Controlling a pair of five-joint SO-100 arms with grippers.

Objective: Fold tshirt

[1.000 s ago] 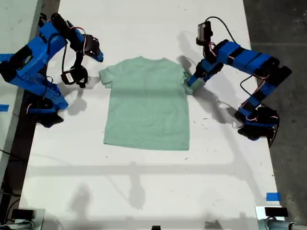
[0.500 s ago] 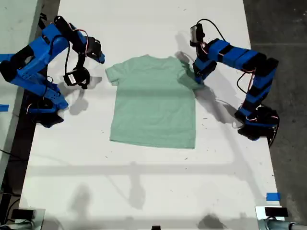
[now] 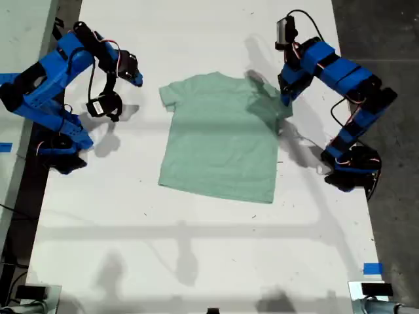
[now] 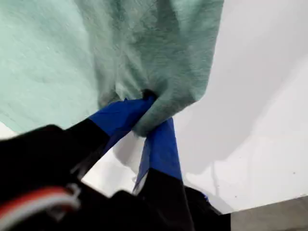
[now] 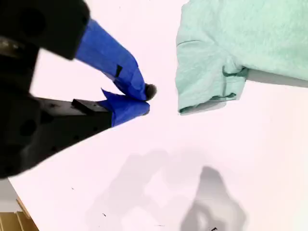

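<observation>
Right now my first hand (image 4: 147,113) is clamped on the tshirt (image 3: 222,134), with a bunch of the pale mint cloth pinched between its two blue fingers (image 4: 161,149). The first wrist view shows the fabric gathered into folds at the pinch and hanging over the white surface (image 3: 196,261). In the exterior view this hand (image 3: 285,99) sits at the sleeve on that view's right, where the cloth is lifted and rumpled and throws a dark shadow on the shirt's shoulder.

The rest of the tshirt lies flat on the surface, neck toward the exterior view's top and hem toward its bottom, slightly skewed so the hem runs down toward that view's right. It lies between the two arms, nearer the one on the right.

My second hand (image 5: 139,98) holds nothing. Its blue fingertips (image 5: 130,108) are drawn together, nearly meeting at the tips, above bare surface. The tshirt's other sleeve (image 5: 207,82) lies near it, apart from the fingers, with its hem edge a little curled. In the exterior view this hand (image 3: 124,72) hovers at that view's left, clear of the sleeve (image 3: 171,98).

No container shows in any view.
</observation>
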